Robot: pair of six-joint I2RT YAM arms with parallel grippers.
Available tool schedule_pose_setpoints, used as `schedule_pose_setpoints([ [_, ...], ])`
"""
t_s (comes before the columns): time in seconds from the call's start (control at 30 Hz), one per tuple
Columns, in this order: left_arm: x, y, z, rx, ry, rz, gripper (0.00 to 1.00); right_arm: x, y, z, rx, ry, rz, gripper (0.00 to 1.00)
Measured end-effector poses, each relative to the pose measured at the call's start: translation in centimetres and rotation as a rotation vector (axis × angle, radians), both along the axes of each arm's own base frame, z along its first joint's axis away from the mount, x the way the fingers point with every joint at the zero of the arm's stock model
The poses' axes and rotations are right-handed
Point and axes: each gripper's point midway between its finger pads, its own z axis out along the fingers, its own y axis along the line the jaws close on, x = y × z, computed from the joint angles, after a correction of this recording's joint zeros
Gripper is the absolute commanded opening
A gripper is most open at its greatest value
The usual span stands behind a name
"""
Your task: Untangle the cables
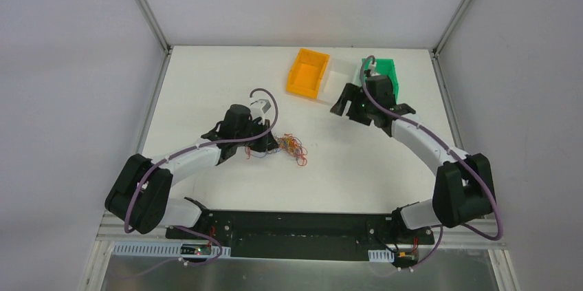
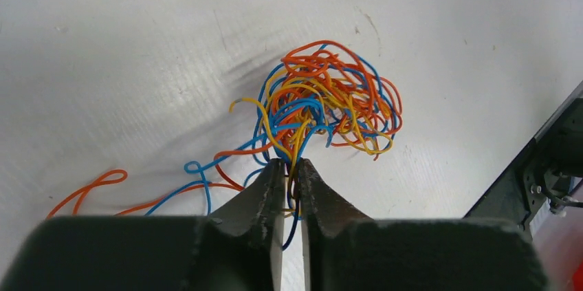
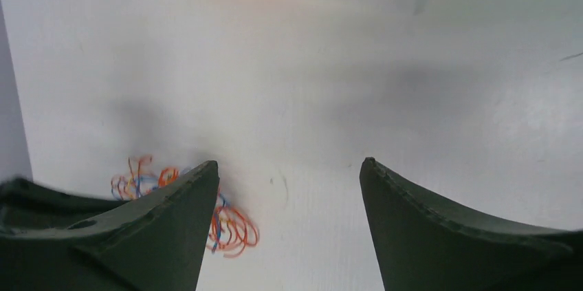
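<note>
From above, the cables (image 1: 292, 146) were only a small coloured clump on the white tabletop (image 1: 206, 84), a little left of the middle, with the left hand (image 1: 271, 145) right at their left side. That view did not tell me if the hand held anything.

The left wrist camera answered this. There the left hand (image 2: 289, 167) was clenched, its two fingers pressed together on several strands of the cables (image 2: 323, 98). Orange, blue and yellow wires made a curly ball just beyond the fingertips. One orange and one blue strand ran away loosely to the left on the tabletop (image 2: 137, 29). A dark metal frame (image 2: 550, 167) cut across the right edge of this picture.

The right hand (image 1: 368, 109) hung well apart from the clump, near the orange bin (image 1: 307, 73) and the green bin (image 1: 388, 71) at the far edge. In its own camera the right hand (image 3: 289, 164) was released, the fingers spread wide with only bare tabletop (image 3: 344, 64) between them. The cables (image 3: 230, 225) showed small and blurred at the lower left, partly behind the left finger.

Around the clump the tabletop lay bare on the near, far and right sides, and the side walls stood well away.
</note>
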Motion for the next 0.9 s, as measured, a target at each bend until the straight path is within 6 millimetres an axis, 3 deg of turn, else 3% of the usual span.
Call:
schedule_pose_setpoints([
  [0.1,0.1,-0.4,0.7,-0.017,-0.002,-0.011,0.48,-3.8,3.0,-2.7,0.082,0.041,0.153,0.71],
  [0.3,1.0,-0.7,2.4,-0.027,-0.021,0.006,0.73,-9.3,7.3,-6.4,0.167,0.077,0.356,0.64],
  [0.57,0.6,1.3,3.2,0.043,-0.009,0.085,0.72,-12.0,12.4,-6.4,0.219,0.016,0.544,0.61],
  [0.7,0.7,1.5,3.7,0.067,0.014,0.095,0.71,-12.9,13.7,-7.4,0.208,0.04,0.589,0.57],
  [0.83,1.4,1.1,4.9,0.067,0.02,0.099,0.67,-12.9,14.1,-8.4,0.188,0.062,0.597,0.4],
  [0.9,1.8,0.8,5.2,0.066,0.03,0.102,0.6,-12.7,14.3,-8.7,0.174,0.065,0.595,0.28],
])
